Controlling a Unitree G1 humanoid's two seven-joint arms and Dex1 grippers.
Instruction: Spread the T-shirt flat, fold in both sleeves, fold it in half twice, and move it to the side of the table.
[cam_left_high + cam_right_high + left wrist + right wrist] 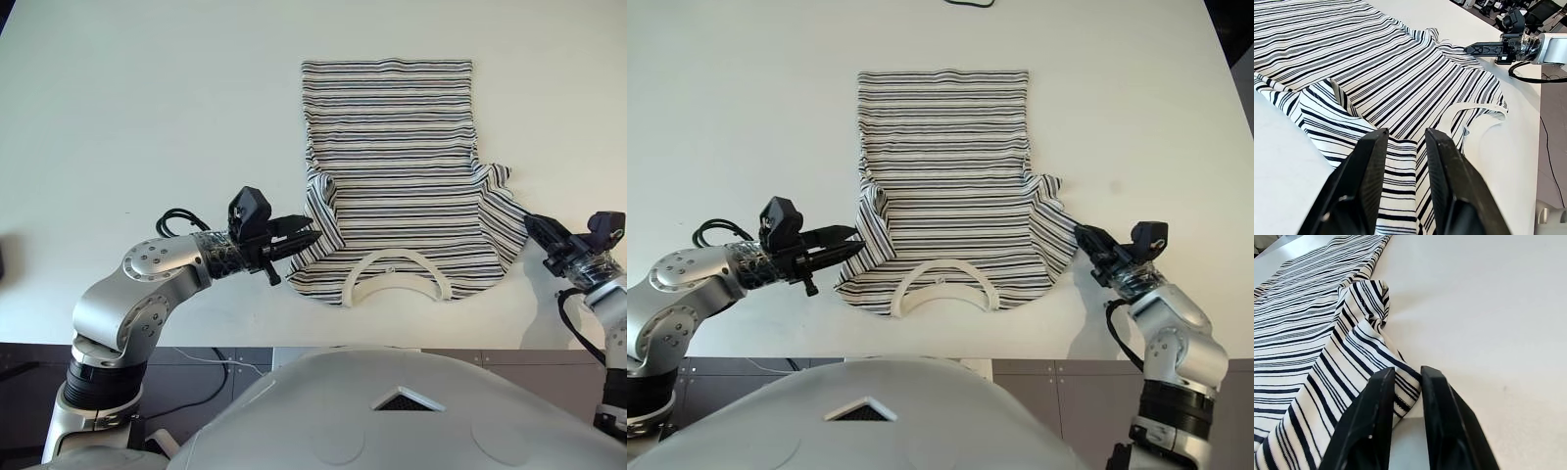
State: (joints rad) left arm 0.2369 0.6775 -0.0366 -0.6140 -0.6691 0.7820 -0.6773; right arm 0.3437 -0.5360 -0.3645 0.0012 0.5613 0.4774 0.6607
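Left arm is resting low at the near-left edge of the table [147, 117], elbow bent, forearm running level toward the shirt. Left gripper [306, 238] is pointing at the bunched left sleeve [321, 211]. Its fingers are sitting narrowly parted just over the striped cloth, with the tips at the sleeve's edge and no clamp evident. The T-shirt [392, 147] is lying mid-table, mostly flat, with the hem on the far side and the white collar [355, 291] nearest the robot. Both sleeves are rumpled against the body panel. Right arm is standing at the near-right corner, forearm angled up and inward. Right gripper [1084, 235] is meeting the right sleeve [1050, 211], its fingers narrowly apart with the sleeve hem lying in the gap.
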